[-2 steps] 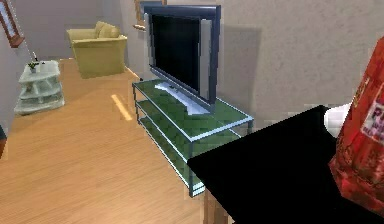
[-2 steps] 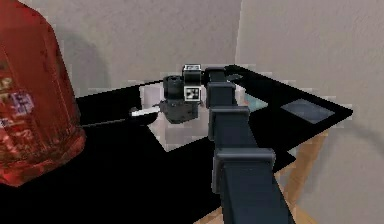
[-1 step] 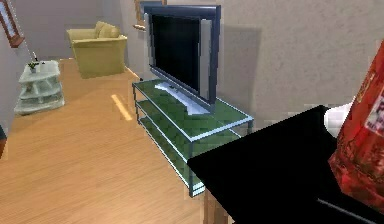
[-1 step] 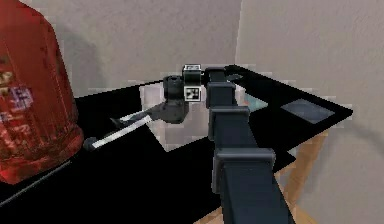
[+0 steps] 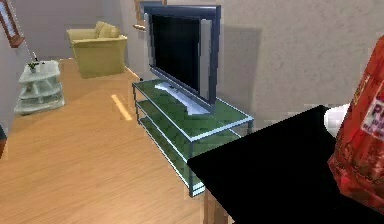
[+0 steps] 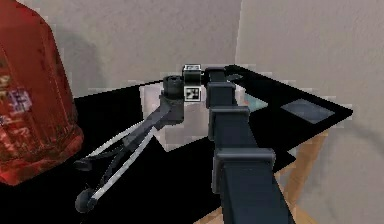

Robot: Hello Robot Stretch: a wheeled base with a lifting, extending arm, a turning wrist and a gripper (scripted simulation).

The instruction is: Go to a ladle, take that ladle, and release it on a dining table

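In the arm side view my arm (image 6: 235, 140) reaches out over a black table (image 6: 330, 140). The gripper (image 6: 92, 190) slants down toward the view's lower left, its thin fingers (image 6: 125, 150) low above the dark tabletop. A slim pale grey rod (image 6: 112, 145) runs alongside the fingers; I cannot make out whether it is the ladle, nor tell whether the gripper holds anything. A pale boxy thing (image 6: 152, 105) sits behind the gripper's body. The same black table (image 5: 270, 165) fills the forward view's lower right.
A big red bag (image 6: 30, 90) stands on the table at the arm side view's left and again at the forward view's right edge (image 5: 362, 130). Ahead are a TV (image 5: 182, 50) on a glass stand (image 5: 195, 125), a yellow armchair (image 5: 98, 50), a small white shelf (image 5: 40, 85) and open wooden floor (image 5: 90, 160).
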